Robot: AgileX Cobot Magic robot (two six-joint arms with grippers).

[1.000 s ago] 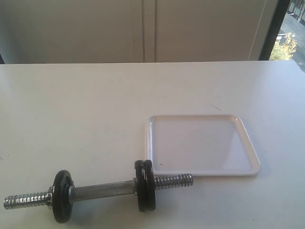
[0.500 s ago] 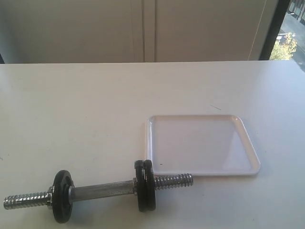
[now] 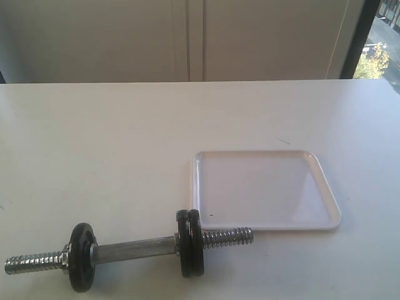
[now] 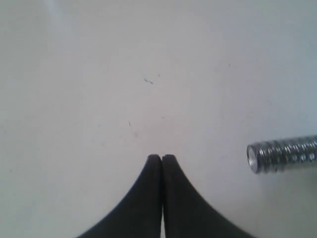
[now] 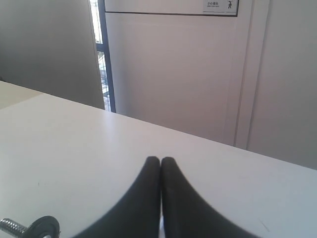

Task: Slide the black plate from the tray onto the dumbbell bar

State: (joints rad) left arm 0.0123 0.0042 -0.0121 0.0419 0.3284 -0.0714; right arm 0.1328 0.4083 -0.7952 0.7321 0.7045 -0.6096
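Observation:
The white tray (image 3: 265, 189) lies on the table with nothing on it. In front of it the chrome dumbbell bar (image 3: 134, 248) lies flat and carries black plates. A pair of them (image 3: 190, 244) stands side by side near its right threaded end, and a single one (image 3: 81, 257) near its left end. Neither gripper shows in the exterior view. My left gripper (image 4: 161, 157) is shut and empty over bare table, with the bar's threaded end (image 4: 282, 152) off to one side. My right gripper (image 5: 160, 159) is shut and empty too. A black plate (image 5: 42, 227) and a threaded end (image 5: 12, 225) sit at that view's lower corner.
The white table (image 3: 125, 137) runs back to a pale panelled wall (image 3: 187, 37). A window strip (image 3: 375, 50) shows at the far right. The bar lies close to the table's front edge.

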